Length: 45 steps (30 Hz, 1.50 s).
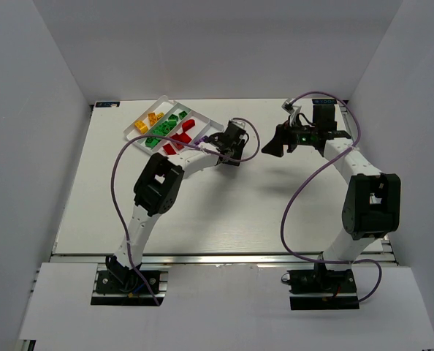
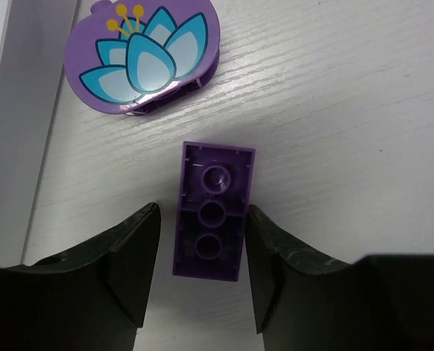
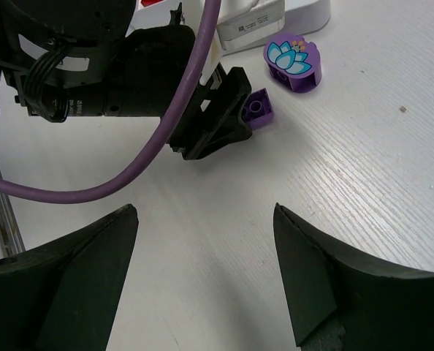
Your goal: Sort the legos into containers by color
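Left tool (image 2: 202, 208) is down at the desk (image 2: 348, 110), partly open, its fingers straddling the long sides of a purple rectangular brick (image 2: 214, 212). A sliver of gap shows on one side and the other looks nearly in contact, so no firm hold yet. The brick lies flat just off the white tray's outer wall (image 2: 9, 146), hollow underside up. The round purple flower-printed piece (image 2: 144, 55) sits beyond the brick's far end, apart from it. Judgement: the brick is light, rigid ABS with smooth, slippery sides, so it may skate or twist if pinched off-centre. Best grip is across the narrow width at mid-length, fingers square to the walls. Right tool (image 3: 202, 216) hangs wide open and empty, well away from the tray.
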### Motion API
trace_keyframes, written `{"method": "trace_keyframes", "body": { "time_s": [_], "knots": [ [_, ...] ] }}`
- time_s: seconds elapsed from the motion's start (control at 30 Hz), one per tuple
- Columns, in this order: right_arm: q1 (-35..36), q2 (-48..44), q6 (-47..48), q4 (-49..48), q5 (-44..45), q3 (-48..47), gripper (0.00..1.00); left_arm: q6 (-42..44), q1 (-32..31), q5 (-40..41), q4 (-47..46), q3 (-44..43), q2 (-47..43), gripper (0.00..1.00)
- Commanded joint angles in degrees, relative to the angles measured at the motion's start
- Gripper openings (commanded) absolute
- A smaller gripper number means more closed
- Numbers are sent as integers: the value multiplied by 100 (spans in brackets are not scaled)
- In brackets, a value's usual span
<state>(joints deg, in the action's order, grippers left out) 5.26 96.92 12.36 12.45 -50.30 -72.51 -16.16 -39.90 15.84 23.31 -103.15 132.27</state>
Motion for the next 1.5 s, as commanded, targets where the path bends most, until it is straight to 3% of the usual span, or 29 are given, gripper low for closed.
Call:
{"method": "trace_keyframes", "body": {
  "time_s": [0.0, 0.33, 0.63, 0.77, 1.0, 1.23, 1.47],
  "knots": [
    [-33, -262, -41, -137, -138, 35, 80, -27, -35, 78, -90, -231, -61, 59],
    [-33, -341, 29, -120, -155, 79, 79, -89, -35, 60, -19, -354, -218, 31],
    [-33, -367, 223, 21, -182, 114, 78, 543, 26, 315, 6, 427, -1589, 12],
    [-16, -315, 302, 108, -208, 114, 75, 675, 254, 210, 358, 849, -2107, 12],
    [160, -156, 750, 688, -173, -105, 58, 615, 860, 166, 385, 1710, -2706, 14],
    [204, -95, 838, 803, -120, -167, 59, 781, 1353, 43, 279, 1940, -2680, 24],
    [221, -60, 917, 900, -41, -211, 61, 861, 1406, -1, 393, 1659, -2294, 36]
  ]
}}
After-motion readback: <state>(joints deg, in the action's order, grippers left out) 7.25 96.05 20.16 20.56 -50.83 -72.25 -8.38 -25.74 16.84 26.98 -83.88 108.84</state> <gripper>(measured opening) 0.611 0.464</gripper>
